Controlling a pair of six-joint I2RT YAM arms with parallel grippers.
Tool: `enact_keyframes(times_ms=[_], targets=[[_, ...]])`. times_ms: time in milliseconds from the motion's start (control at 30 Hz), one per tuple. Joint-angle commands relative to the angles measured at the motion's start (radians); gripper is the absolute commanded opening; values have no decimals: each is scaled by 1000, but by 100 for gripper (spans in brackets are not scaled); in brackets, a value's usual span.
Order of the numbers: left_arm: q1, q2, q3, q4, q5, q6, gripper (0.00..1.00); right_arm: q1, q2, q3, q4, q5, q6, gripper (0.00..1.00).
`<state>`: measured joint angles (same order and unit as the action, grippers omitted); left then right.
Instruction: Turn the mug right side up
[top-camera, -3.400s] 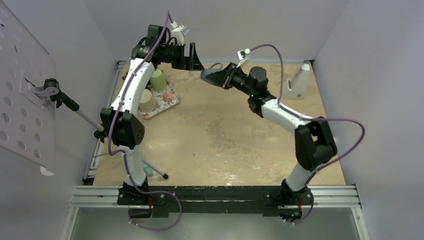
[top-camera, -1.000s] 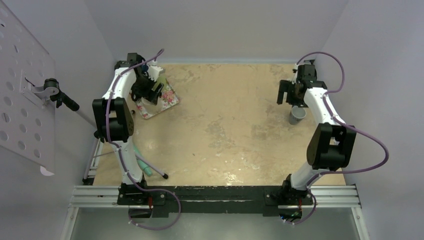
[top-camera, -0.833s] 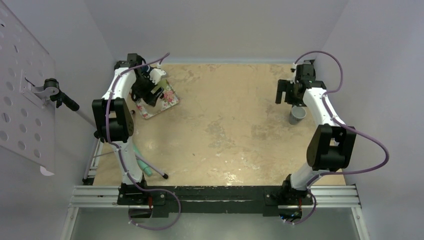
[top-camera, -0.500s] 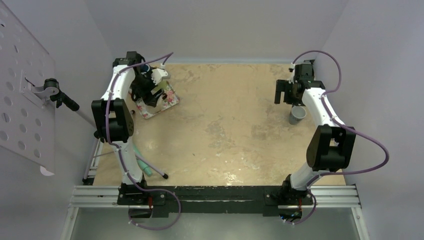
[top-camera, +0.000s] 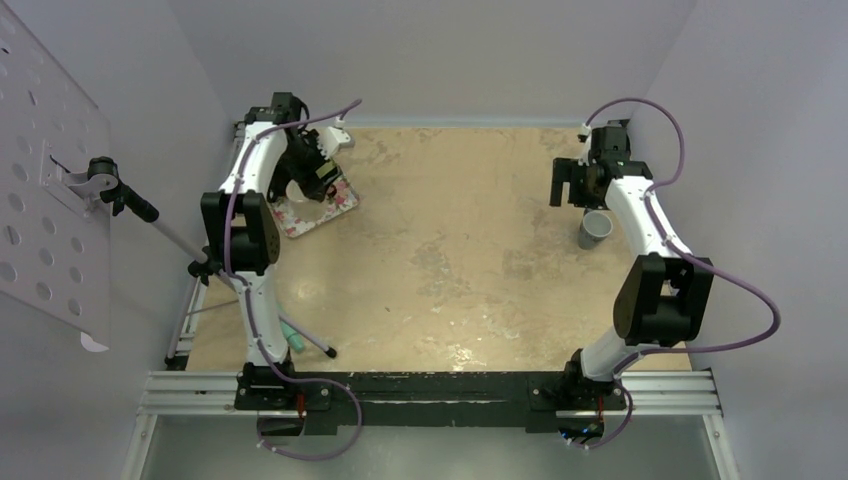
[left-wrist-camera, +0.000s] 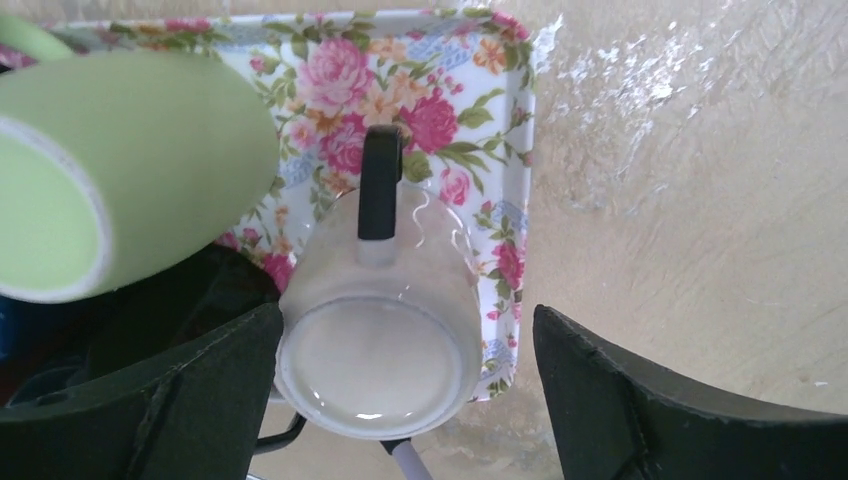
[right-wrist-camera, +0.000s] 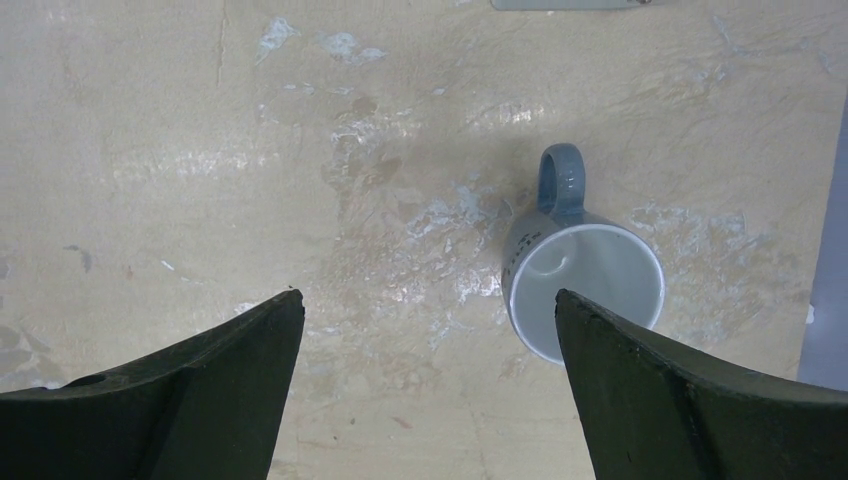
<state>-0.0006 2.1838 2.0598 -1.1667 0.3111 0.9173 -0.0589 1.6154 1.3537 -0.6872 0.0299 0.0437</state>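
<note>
A blue-grey mug (right-wrist-camera: 585, 285) stands on the table at the right with its mouth up and its handle pointing away. My right gripper (right-wrist-camera: 428, 295) hovers above it, open and empty, with the right finger over the mug's near edge. From above, the mug (top-camera: 595, 229) sits just below the right gripper (top-camera: 570, 186). On a floral tray (left-wrist-camera: 480, 120) stands a white mug (left-wrist-camera: 375, 350) with a black handle, a flat glossy face towards the camera. My left gripper (left-wrist-camera: 405, 320) is open above it, one finger on each side, apart from it.
A light green cup (left-wrist-camera: 130, 170) sits on the tray close to the left of the white mug. A pole on a stand (top-camera: 150, 215) and a perforated panel (top-camera: 40, 200) are on the left. The side wall (right-wrist-camera: 835, 250) is close beside the blue mug.
The blue mug, earlier held in the air by the right gripper, now stands on the table, released. The left wrist has swung down over the tray. The right arm has moved down and to the right.
</note>
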Motion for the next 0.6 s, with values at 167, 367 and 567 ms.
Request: enact_keyframes(times_ms=[167,367,567], targets=[[-131,48,93,14,-40,28,84,5,-61,19,12,-27,-23,99],[-131,187,217,-43,-222,57,83,7,-65,5,22,-28,-19,99],[-131,209,178,-19,-306,82,78,27,-34,24,13,-28,-19,98]])
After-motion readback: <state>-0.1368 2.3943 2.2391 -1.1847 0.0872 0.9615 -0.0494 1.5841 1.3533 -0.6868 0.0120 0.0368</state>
